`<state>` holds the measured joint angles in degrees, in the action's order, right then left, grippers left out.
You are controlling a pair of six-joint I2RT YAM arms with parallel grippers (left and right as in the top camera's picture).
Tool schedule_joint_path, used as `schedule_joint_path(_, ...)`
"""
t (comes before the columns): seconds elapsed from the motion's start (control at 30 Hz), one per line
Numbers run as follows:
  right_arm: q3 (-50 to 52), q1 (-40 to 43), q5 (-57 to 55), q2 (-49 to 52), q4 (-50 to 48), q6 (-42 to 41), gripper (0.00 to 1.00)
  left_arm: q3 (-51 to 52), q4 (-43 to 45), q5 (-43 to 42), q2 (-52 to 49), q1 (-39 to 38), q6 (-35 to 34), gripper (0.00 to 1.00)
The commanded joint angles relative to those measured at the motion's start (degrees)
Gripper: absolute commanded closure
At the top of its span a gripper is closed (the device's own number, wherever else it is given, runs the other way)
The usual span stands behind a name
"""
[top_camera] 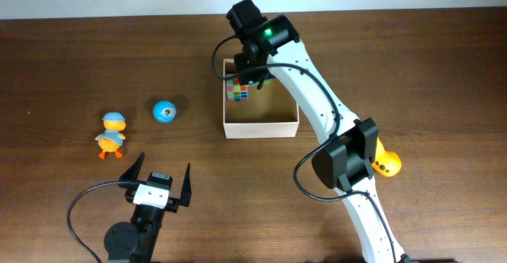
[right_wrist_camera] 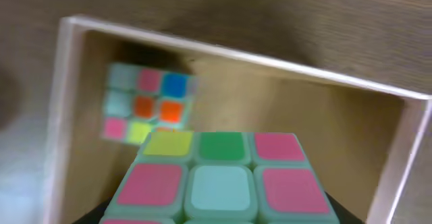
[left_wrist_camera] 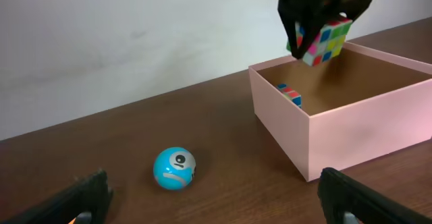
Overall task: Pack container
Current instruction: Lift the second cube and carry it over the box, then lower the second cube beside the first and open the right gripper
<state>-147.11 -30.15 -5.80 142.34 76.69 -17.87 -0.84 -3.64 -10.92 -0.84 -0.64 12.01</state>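
While the right gripper (left_wrist_camera: 316,30) hangs above the container (top_camera: 261,127) at mid-table, clamped on 1 pastel puzzle cube (left_wrist_camera: 331,38), a 2nd cube (left_wrist_camera: 289,94) lies inside near a wall. The left gripper (top_camera: 162,169) rests spread wide and empty, well apart from it.

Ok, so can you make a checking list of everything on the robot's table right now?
Surface: brown wooden table, no spills seen.
Job's things: the container is open, with a loose cube inside near one wall. The held cube is above it. The blue ball, duck toy and orange toy are outside the container, and the right arm partly hides the orange toy.
Clutter: nothing seen.
Grippers: the left gripper is open and empty. The right gripper is shut on the held cube.
Cables: black cables loop beside both arms.
Surroundings: plain pale wall behind the table.
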Motion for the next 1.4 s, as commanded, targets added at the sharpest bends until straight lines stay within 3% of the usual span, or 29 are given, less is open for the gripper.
schedule_joint_path(0.0, 4.13, 0.35, -5.64, -0.42, -2.49, -6.25, 0.44, 0.35, -0.04, 0.17, 0.55, 0.33, 0.72, 0.01)
schedule_joint_path(0.17, 9.07, 0.33, -5.2, -0.42, -6.91, -6.67, 0.44, 0.35, -0.04, 0.17, 0.55, 0.33, 0.72, 0.01)
schedule_joint_path(0.73, 10.62, 1.36, -5.4, -0.42, -10.71, -8.37, 0.43, 0.35, -0.04, 0.17, 0.55, 0.33, 0.72, 0.01)
schedule_joint_path(0.87, 10.62, 1.36, -5.4, -0.42, -10.99, -8.37, 0.28, 0.35, -0.04, 0.17, 0.55, 0.33, 0.72, 0.01)
schedule_joint_path(1.03, 10.62, 1.36, -5.4, -0.42, -10.99, -8.33, 0.25, 0.35, -0.04, 0.17, 0.55, 0.33, 0.72, 0.01)
schedule_joint_path(1.3, 10.29, 1.38, -5.25, -0.98, -9.6, -7.48, 0.27, 0.35, -0.04, 0.17, 0.55, 0.33, 0.72, 0.01)
schedule_joint_path(1.37, 10.01, 1.4, -5.51, -1.66, -8.72, -7.45, 0.37, 0.35, -0.04, 0.17, 0.55, 0.33, 0.72, 0.01)
